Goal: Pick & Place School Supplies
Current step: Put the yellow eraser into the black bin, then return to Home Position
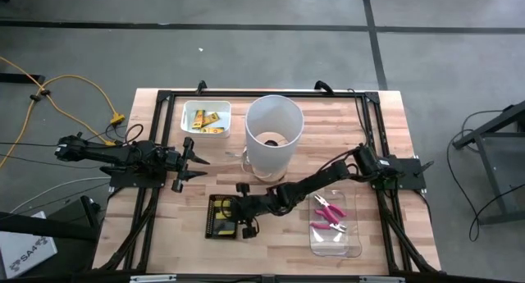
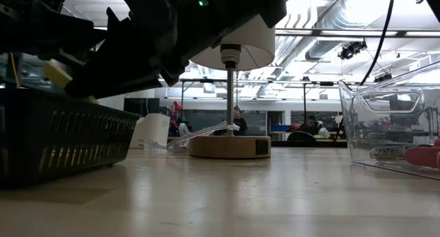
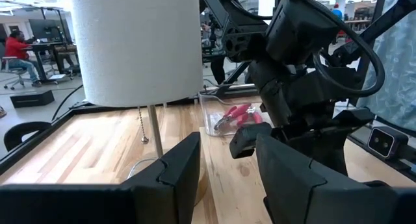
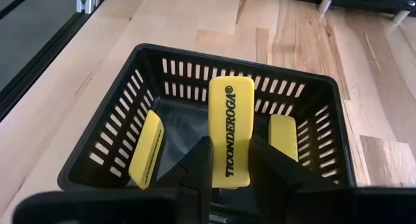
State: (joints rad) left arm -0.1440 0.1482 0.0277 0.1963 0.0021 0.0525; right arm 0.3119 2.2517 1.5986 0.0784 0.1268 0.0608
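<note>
Dark fingers [image 4: 195, 169] of the right end effector [image 4: 229, 160] clamp a yellow eraser [image 4: 231, 130] upright over the black basket [image 4: 110, 136].

Seen from above, this end effector [image 1: 246, 209] sits at lower centre of the frame, over the basket [image 1: 216, 216] on the desk [image 1: 279, 250]. Two more yellow erasers [image 4: 147, 149] lean inside the basket, one at either side wall. Small yellow boxes lie in the white tray [image 1: 206, 118] at upper left. Pink-handled pliers [image 1: 330, 213] lie in the clear bin [image 1: 335, 227] at lower right. At left of the frame, the left end effector [image 1: 197, 165] hovers with fingers spread apart, holding nothing, beside the white lamp [image 1: 273, 135].
</note>
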